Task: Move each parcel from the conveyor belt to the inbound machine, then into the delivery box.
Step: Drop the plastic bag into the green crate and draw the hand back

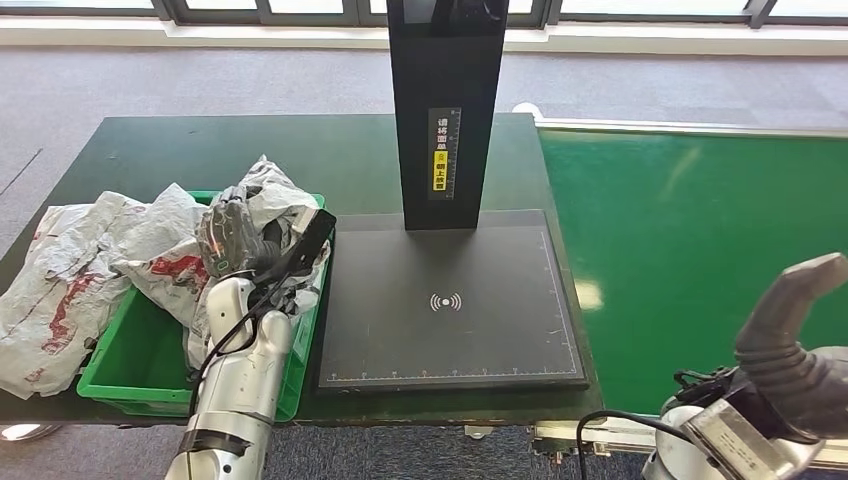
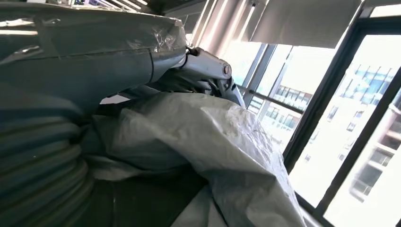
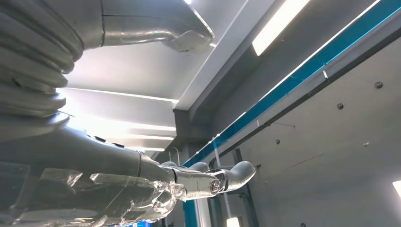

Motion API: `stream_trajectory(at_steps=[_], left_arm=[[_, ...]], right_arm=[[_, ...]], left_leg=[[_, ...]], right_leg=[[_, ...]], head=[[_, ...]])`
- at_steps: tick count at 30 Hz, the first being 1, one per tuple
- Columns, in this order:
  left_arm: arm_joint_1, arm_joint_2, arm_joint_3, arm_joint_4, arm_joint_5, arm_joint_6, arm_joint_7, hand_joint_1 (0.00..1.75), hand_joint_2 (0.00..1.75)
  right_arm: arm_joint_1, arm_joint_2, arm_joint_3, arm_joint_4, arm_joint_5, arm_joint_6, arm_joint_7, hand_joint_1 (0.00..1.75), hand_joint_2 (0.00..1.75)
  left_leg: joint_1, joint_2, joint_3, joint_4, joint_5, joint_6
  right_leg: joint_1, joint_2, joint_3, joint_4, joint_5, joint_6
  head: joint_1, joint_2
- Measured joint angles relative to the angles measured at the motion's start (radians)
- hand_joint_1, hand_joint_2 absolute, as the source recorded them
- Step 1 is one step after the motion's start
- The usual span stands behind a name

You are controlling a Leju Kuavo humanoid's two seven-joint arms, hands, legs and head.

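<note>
A dark green table (image 1: 130,150) stands on grey carpet before a row of windows, with the green conveyor belt (image 1: 700,250) on its right. On the table lies the black inbound machine (image 1: 450,300), a flat pad with a wireless symbol at its middle and an upright black post (image 1: 445,110) behind it. The post bears a label of yellow and white characters, too small for me to read.

My left hand (image 1: 232,240) grips a crumpled grey-white parcel (image 1: 275,200) above the green delivery box (image 1: 135,350), at the box's side nearest the machine. The parcel's long axis runs roughly toward the windows. Other white bags with red print (image 1: 70,270) spill over the box's left rim.

My right hand (image 1: 790,340) hovers low beside the belt, fingers apart and holding nothing.
</note>
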Motion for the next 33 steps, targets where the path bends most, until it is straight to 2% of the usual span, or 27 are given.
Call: stream_trajectory(at_steps=[3, 12, 18, 20, 21, 23, 26, 29, 33], left_arm=[[-0.012, 0.005, -0.014, 0.034, 0.0, -0.016, 0.032, 0.0, 1.75], [-0.053, 0.021, -0.022, 0.129, 0.0, -0.027, 0.061, 0.0, 1.75], [-0.081, 0.042, -0.02, 0.205, 0.0, -0.021, 0.06, 0.0, 1.75], [-0.073, 0.043, -0.019, 0.21, 0.008, -0.012, 0.037, 0.0, 1.75], [-0.045, 0.039, -0.022, 0.18, 0.017, -0.001, 0.018, 0.0, 1.75], [0.062, 0.022, -0.049, 0.039, 0.037, 0.025, -0.008, 0.0, 1.75], [0.206, 0.015, -0.116, -0.2, 0.048, 0.04, 0.017, 0.0, 1.75], [0.273, 0.029, -0.155, -0.372, 0.054, 0.042, 0.034, 0.0, 1.75], [0.33, 0.041, -0.18, -0.528, 0.062, 0.042, 0.037, 0.0, 1.75]], right_arm=[[0.0, 0.0, 0.0, 0.0, 0.002, 0.0, 0.0, 0.0, 1.75], [0.003, 0.0, -0.003, 0.0, 0.004, 0.0, 0.0, 0.0, 1.75], [0.013, 0.0, -0.017, 0.0, 0.005, 0.0, 0.0, 0.0, 1.75], [0.016, 0.0, -0.019, 0.0, 0.011, 0.0, 0.005, 0.0, 1.75], [0.017, 0.0, -0.022, 0.0, 0.015, 0.0, 0.01, 0.0, 1.75], [0.02, 0.0, -0.037, 0.0, 0.019, 0.0, 0.015, 0.0, 1.75], [0.024, -0.001, -0.062, 0.0, 0.011, 0.0, 0.006, 0.0, 1.75], [0.027, -0.003, -0.079, 0.0, 0.008, 0.0, 0.001, 0.0, 1.75], [0.028, -0.003, -0.086, 0.0, 0.007, 0.0, 0.001, 0.0, 1.75]], left_leg=[[0.0, 0.0, 0.0, 0.0, 0.0, 0.0], [0.0, 0.0, 0.0, 0.0, 0.0, 0.0], [0.0, -0.001, 0.0, 0.0, 0.0, 0.0], [0.0, 0.0, 0.001, 0.0, 0.0, 0.0], [0.0, 0.001, 0.001, -0.001, -0.001, 0.0], [0.0, 0.005, 0.003, -0.001, -0.003, 0.001], [0.0, 0.005, 0.001, 0.0, -0.004, 0.002], [0.0, 0.001, 0.0, -0.001, -0.004, 0.002], [0.0, 0.0, 0.0, -0.001, -0.004, 0.002]], right_leg=[[0.0, 0.0, 0.0, 0.0, 0.0, 0.0], [0.0, 0.0, 0.0, 0.0, 0.0, 0.0], [0.0, 0.0, 0.001, 0.0, 0.0, 0.0], [0.0, 0.0, 0.002, 0.0, 0.0, 0.0], [0.0, 0.001, 0.002, 0.0, 0.0, 0.0], [0.0, 0.004, 0.002, 0.0, 0.0, 0.0], [0.0, 0.005, 0.0, 0.0, -0.002, 0.0], [0.0, 0.0, 0.001, 0.0, -0.004, 0.0], [0.0, 0.0, 0.002, 0.0, -0.004, 0.0]], head=[[0.0, 0.0], [0.0, 0.0], [0.0, 0.0], [0.0, 0.0], [0.0, 0.0], [0.0, 0.0], [0.0, 0.0], [-0.001, 0.0], [0.0, 0.0]])
